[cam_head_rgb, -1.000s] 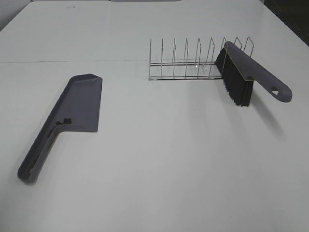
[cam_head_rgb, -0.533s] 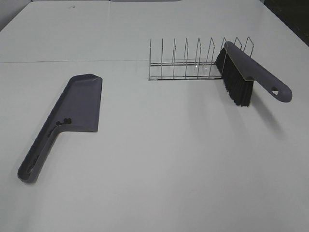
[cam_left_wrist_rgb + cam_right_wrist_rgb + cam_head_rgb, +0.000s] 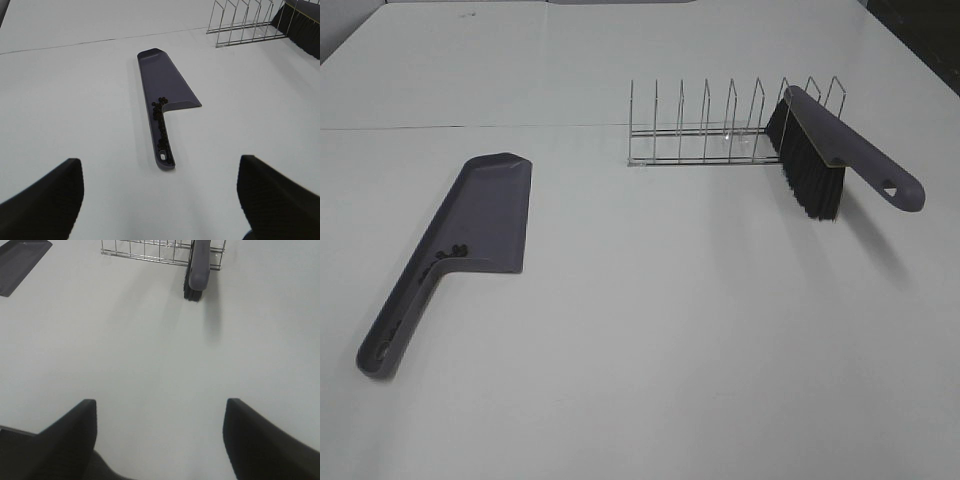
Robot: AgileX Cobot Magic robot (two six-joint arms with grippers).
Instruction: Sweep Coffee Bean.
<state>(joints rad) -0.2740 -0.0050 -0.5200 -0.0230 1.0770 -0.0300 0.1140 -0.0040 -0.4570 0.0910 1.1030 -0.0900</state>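
Note:
A grey dustpan [image 3: 480, 215] lies flat on the white table at the left; it also shows in the left wrist view [image 3: 167, 90]. Several tiny dark coffee beans [image 3: 453, 250] sit in the pan near its handle, and in the left wrist view the beans [image 3: 161, 117] run down into the handle channel. A grey brush with black bristles [image 3: 820, 150] rests in the right end of a wire rack [image 3: 710, 135]; the brush also shows in the right wrist view [image 3: 197, 267]. My left gripper [image 3: 160, 200] is open and empty, back from the dustpan handle. My right gripper [image 3: 160, 440] is open and empty, back from the brush.
The wire rack [image 3: 145, 250] stands at the back right of the white table [image 3: 670, 330]. A seam line crosses the table behind the dustpan [image 3: 470, 127]. The dustpan's corner shows in the right wrist view [image 3: 20, 262].

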